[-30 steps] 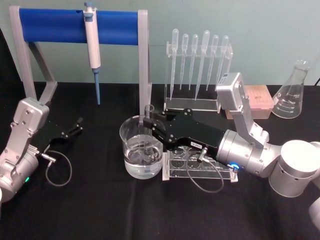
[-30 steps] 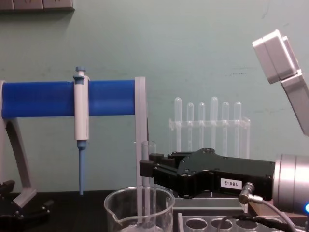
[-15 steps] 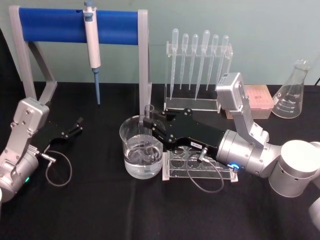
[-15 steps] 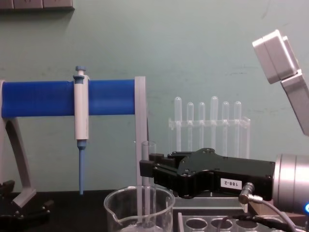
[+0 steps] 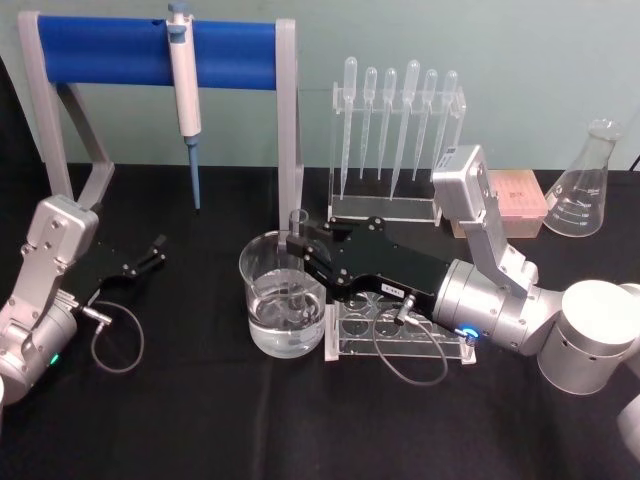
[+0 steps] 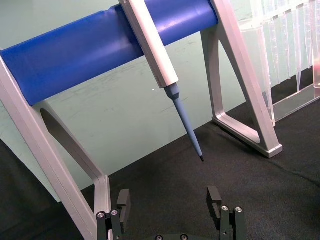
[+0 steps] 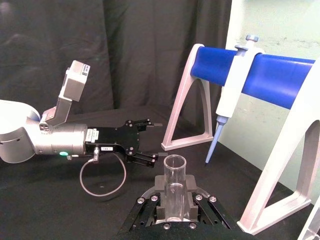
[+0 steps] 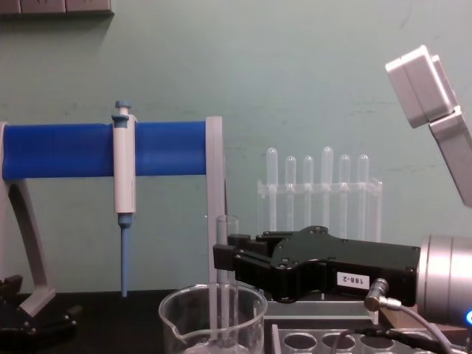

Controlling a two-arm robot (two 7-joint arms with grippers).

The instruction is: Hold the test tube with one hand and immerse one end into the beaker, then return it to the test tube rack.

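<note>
The test tube [image 5: 296, 262] stands upright with its lower end inside the beaker [image 5: 262, 268], which holds clear liquid. In the chest view the test tube [image 8: 224, 276] rises above the beaker [image 8: 184, 311] rim. My right gripper [image 5: 297, 245], black with a "188-2" label, is shut on the tube's upper part just above the beaker; the right wrist view shows the tube [image 7: 175, 187] clamped between the fingers. My left gripper [image 5: 155, 252] rests open on the table at the far left, its fingers [image 6: 122, 200] spread apart.
A white tube rack [image 5: 395, 335] with round holes lies right of the beaker under my right arm. Behind stand a blue-barred stand [image 5: 150, 52] holding a pipettor [image 5: 184, 85], a pipette rack [image 5: 398, 130], a pink box [image 5: 515, 200] and a conical flask [image 5: 583, 185].
</note>
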